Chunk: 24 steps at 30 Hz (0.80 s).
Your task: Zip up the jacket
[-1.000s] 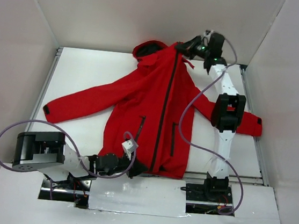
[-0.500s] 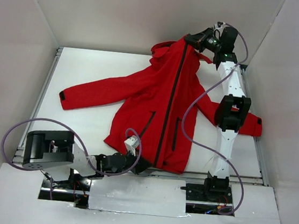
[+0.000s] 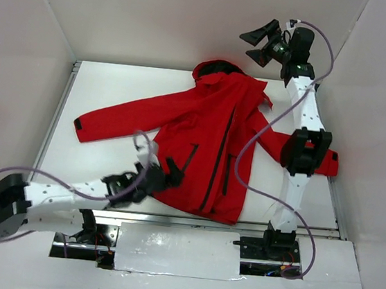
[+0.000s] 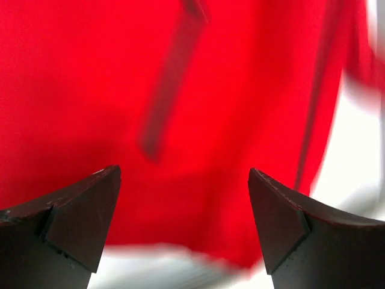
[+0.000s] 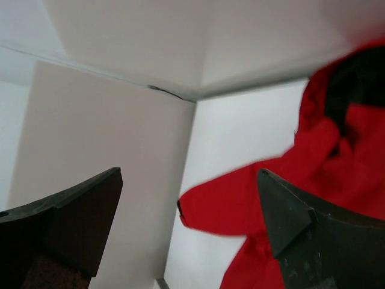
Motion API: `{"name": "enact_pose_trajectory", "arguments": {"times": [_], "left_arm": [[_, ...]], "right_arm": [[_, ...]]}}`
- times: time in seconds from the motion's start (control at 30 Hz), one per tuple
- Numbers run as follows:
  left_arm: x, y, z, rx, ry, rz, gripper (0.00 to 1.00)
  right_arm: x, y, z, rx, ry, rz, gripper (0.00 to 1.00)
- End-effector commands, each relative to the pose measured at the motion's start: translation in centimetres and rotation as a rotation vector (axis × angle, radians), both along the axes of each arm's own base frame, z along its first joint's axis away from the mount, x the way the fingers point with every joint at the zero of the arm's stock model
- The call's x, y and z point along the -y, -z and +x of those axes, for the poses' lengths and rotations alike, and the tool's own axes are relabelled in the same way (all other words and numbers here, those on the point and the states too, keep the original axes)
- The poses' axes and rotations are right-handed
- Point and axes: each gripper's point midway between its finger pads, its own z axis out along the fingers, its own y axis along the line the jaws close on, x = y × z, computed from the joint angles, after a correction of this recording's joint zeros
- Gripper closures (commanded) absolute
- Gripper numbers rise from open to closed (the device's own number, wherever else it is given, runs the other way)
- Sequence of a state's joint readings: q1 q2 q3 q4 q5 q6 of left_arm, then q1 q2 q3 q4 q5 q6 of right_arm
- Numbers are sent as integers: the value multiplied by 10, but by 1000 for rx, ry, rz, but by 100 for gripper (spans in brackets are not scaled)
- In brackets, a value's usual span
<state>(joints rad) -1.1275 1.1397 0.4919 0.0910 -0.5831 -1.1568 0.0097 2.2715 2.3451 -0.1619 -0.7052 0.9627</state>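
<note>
The red jacket (image 3: 200, 138) lies spread on the white table (image 3: 109, 86), hood (image 3: 219, 71) at the far side, sleeves out to both sides. Its black front zipper (image 3: 221, 155) runs down the middle between two slanted pocket zippers. My left gripper (image 3: 174, 170) is open over the near left hem, nothing between its fingers. In the left wrist view the left gripper (image 4: 183, 174) faces blurred red cloth and a dark pocket zipper (image 4: 168, 90). My right gripper (image 3: 249, 45) is open, raised above the hood and apart from it. The right gripper (image 5: 189, 174) looks across at the white walls, the hood and a sleeve (image 5: 240, 211).
White walls (image 3: 47, 16) close in the table on three sides. Metal rails (image 3: 61, 108) run along the table's left and right edges. A shiny plate (image 3: 177, 251) lies between the arm bases. The right arm's purple cable (image 3: 244, 150) hangs over the jacket's right side.
Both grippers have opened and let go of the jacket. The lifted collar has dropped to the table. The right gripper rose further; the left arm swung forward over the hem.
</note>
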Motion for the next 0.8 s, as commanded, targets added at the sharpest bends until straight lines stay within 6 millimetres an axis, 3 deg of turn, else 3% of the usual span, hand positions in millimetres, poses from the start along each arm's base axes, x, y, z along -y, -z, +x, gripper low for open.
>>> {"name": "enact_pose_trajectory", "arguments": {"times": [0.0,0.03,0.07,0.1,0.13,0.17,0.23,0.27,0.33,0.37,0.43,0.47,0.5,0.63,0.77], "left_arm": [[-89,-16,40,-57,-287,81,1],[-108,-20,41,-71,-326,106,0],[-129,-41,54,-40,-412,92,1],[-143,-63,54,-8,-456,57,1],[-162,-67,48,-25,-495,103,1],[-179,-101,53,30,-556,66,1],[-197,-133,46,54,-584,86,1],[-205,-146,43,73,-595,93,1],[-218,-166,36,118,-583,158,0],[-227,-177,29,126,-573,208,1],[-242,-191,22,141,-600,257,1],[-251,-188,13,116,-599,318,1],[-260,-191,9,119,-626,349,1],[-298,-212,-19,152,-741,374,1],[-333,-227,-54,219,-845,314,1]], "right_arm": [[-4,-92,-91,184,85,-219,0],[-13,-85,-105,159,137,-279,0],[-10,-86,-142,185,163,-352,0],[-12,-86,-160,194,185,-388,0],[-7,-76,-174,168,242,-434,0],[-17,-68,-213,170,213,-455,0],[-19,-53,-249,156,205,-476,0],[-21,-42,-285,164,175,-476,0],[-14,-28,-317,154,169,-494,0],[-2,-27,-341,172,192,-491,0],[17,-16,-368,135,216,-530,0],[38,-28,-387,171,287,-536,0],[51,-21,-401,142,306,-568,0],[95,-42,-463,220,407,-568,0],[129,-43,-505,234,488,-590,0]]}}
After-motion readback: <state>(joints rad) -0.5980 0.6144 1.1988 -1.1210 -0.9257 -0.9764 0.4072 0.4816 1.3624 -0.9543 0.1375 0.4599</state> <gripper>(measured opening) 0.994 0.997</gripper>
